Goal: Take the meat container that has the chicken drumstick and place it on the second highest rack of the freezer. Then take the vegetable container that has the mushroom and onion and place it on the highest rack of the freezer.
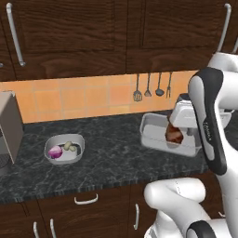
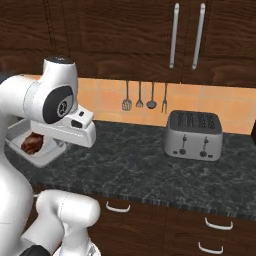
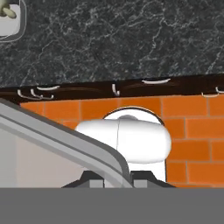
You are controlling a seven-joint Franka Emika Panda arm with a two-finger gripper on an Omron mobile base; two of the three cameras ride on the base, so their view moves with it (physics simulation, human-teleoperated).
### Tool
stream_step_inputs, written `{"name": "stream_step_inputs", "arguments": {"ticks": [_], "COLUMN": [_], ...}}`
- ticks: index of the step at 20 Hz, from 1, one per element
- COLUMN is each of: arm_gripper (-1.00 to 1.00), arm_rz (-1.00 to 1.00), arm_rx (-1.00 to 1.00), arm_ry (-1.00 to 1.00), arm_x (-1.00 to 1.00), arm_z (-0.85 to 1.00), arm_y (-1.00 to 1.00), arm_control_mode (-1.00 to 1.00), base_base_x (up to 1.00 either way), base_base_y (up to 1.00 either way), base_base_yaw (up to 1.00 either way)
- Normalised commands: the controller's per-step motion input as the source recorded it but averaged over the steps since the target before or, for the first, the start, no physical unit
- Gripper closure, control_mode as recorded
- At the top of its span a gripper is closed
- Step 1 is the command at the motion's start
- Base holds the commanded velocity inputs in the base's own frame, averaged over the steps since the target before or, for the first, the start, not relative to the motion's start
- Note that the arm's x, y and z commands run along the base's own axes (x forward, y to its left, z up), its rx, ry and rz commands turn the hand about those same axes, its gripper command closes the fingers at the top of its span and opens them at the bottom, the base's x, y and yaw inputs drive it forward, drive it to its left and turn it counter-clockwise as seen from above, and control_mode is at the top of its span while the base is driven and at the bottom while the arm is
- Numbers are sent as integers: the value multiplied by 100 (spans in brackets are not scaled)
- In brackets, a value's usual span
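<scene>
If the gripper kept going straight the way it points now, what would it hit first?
The gripper is shut on the rim of the grey rectangular meat container, so that leads. Past it, the hand view looks down at the orange tiled floor, probably next; depth is unclear.

- The arm (image 1: 209, 121) covers the right side of the meat tray (image 1: 155, 132) and part of the drumstick (image 1: 174, 135).
- In the hand view, the vegetable bowl (image 3: 11, 26) is cut off by the top-left corner.
- At the left edge, the grey appliance (image 1: 9, 128) is cropped.
</scene>
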Motion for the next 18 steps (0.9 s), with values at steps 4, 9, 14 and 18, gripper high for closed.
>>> {"name": "stream_step_inputs", "arguments": {"ticks": [4, 9, 14, 18], "arm_gripper": [100, 100, 100, 100], "arm_rz": [0, 0, 0, 0], "arm_rx": [0, 0, 0, 0], "arm_ry": [0, 0, 0, 0], "arm_x": [-11, 0, 0, 0], "arm_z": [0, 0, 0, 0], "arm_y": [0, 0, 0, 0], "arm_control_mode": [100, 100, 100, 100], "base_base_x": [-25, -97, -39, -8], "base_base_y": [0, 0, 0, 0], "base_base_yaw": [0, -25, -86, -98]}}
